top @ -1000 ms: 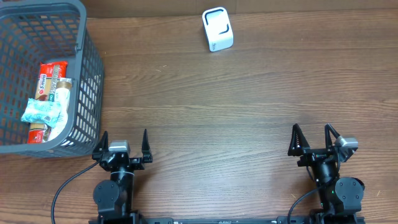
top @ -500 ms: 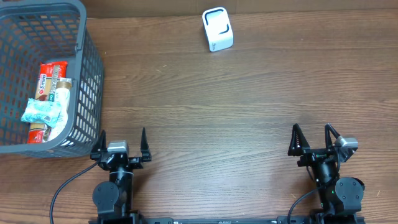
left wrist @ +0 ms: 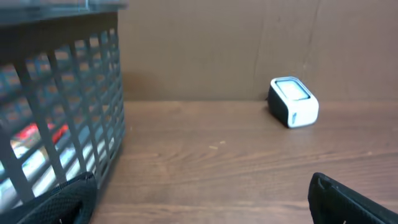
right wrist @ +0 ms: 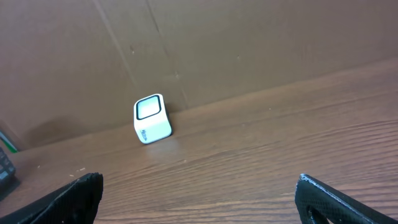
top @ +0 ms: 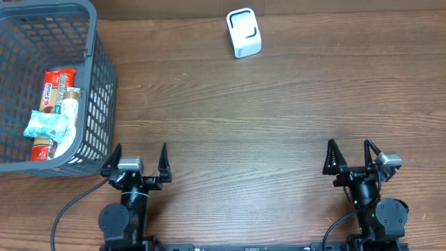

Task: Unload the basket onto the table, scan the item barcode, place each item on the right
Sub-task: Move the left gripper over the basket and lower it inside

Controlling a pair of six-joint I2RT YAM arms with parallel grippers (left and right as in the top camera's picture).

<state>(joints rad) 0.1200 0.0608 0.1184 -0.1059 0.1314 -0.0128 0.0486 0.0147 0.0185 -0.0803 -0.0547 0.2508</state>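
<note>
reaching falls to your left end effector [top: 137, 162], the nearer: the packets [top: 59, 87] lie in the basket [top: 101, 90] ahead-left of it, lengthwise away from you. it and your right end effector [top: 352, 157] gape wide, empty.

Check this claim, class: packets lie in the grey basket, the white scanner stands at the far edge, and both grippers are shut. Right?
No: the overhead view shows the left gripper and right gripper open, not shut. The packets, grey basket and white scanner are as stated.
</note>
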